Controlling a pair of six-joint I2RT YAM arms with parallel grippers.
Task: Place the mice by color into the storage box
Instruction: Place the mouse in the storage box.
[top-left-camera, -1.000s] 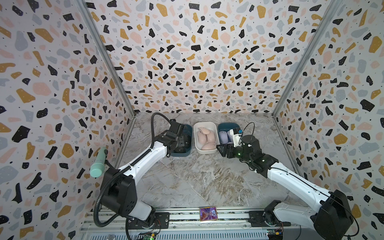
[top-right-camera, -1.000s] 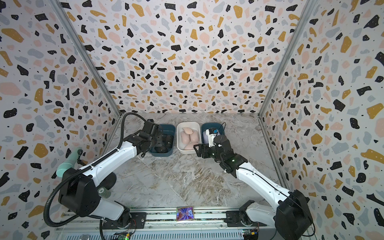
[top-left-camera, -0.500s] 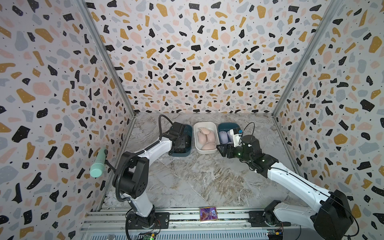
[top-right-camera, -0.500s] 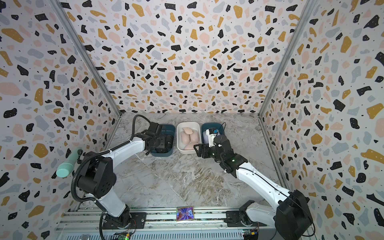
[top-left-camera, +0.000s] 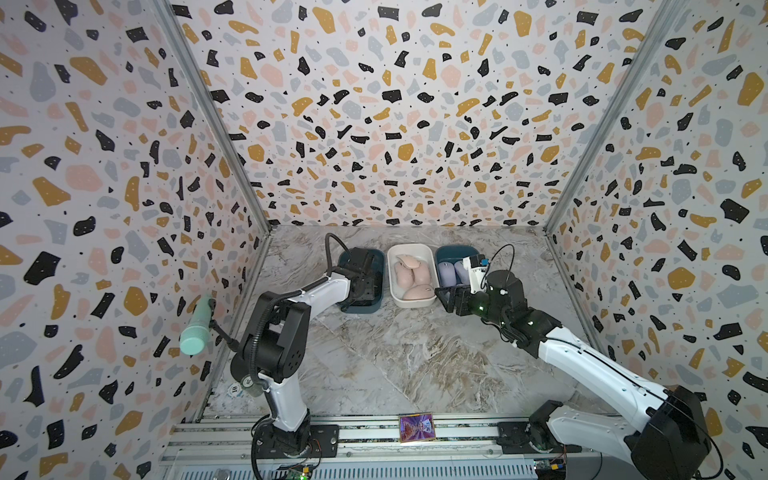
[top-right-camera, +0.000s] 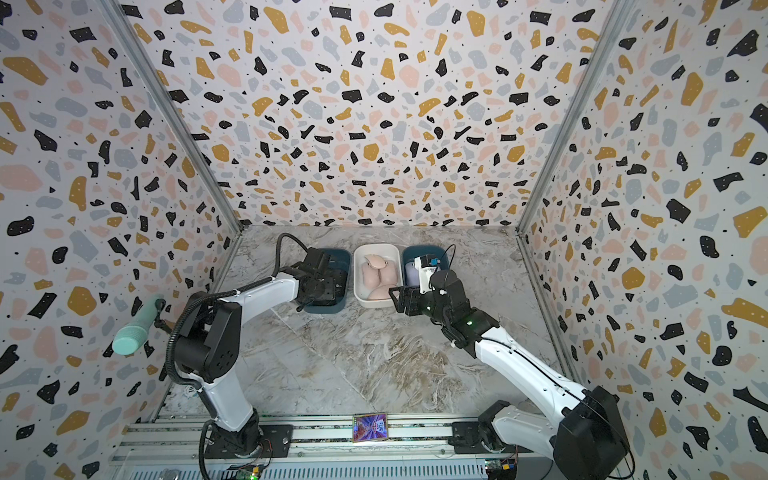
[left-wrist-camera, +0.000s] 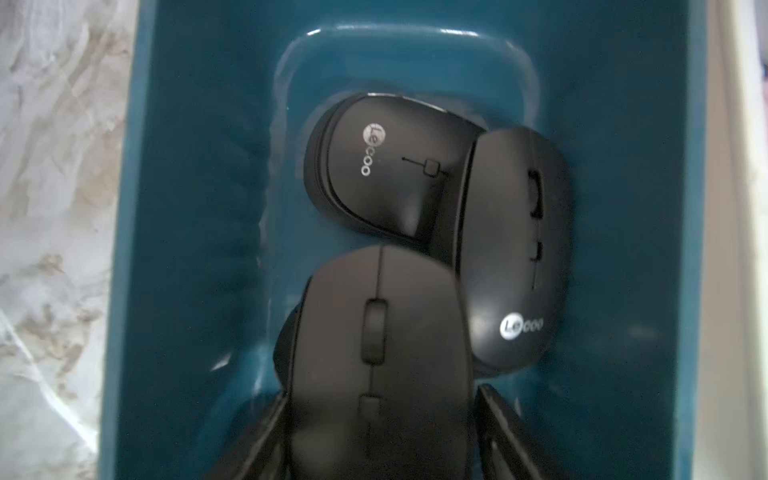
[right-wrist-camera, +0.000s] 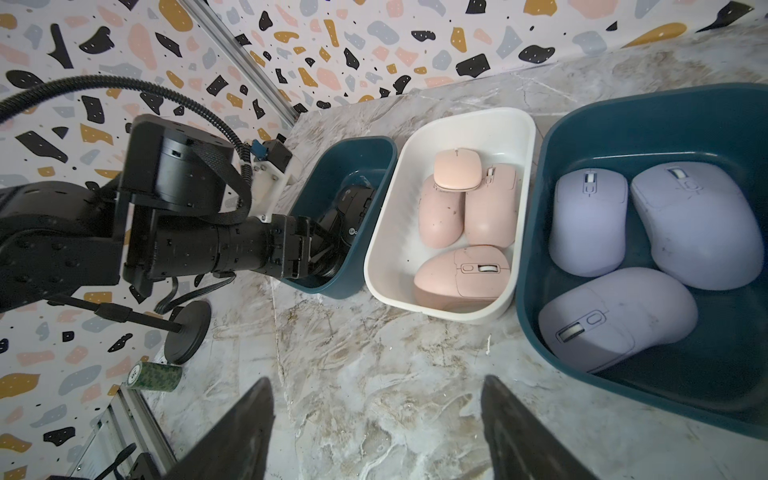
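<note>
Release: left gripper (left-wrist-camera: 382, 395) looks slightly parted around matte black oval mouse (left-wrist-camera: 374, 324) in teal plastic bin (left-wrist-camera: 187, 249), so lift straight up without dragging it.

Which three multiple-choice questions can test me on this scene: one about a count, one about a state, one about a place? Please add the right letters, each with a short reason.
1. How many pink mice lie in the white box?
A. four
B. two
C. six

2. The right pincer is:
A. shut on a mouse
B. shut, holding nothing
C. open and empty over the table

3. The lilac mice lie:
A. on the table
B. in the dark blue box on the right arm's side
C. in the white box

Key:
1 A: four pink shells show in the right wrist view.
2 C: its fingers stand apart with only table between them.
3 B: all three lie inside that box.
</note>
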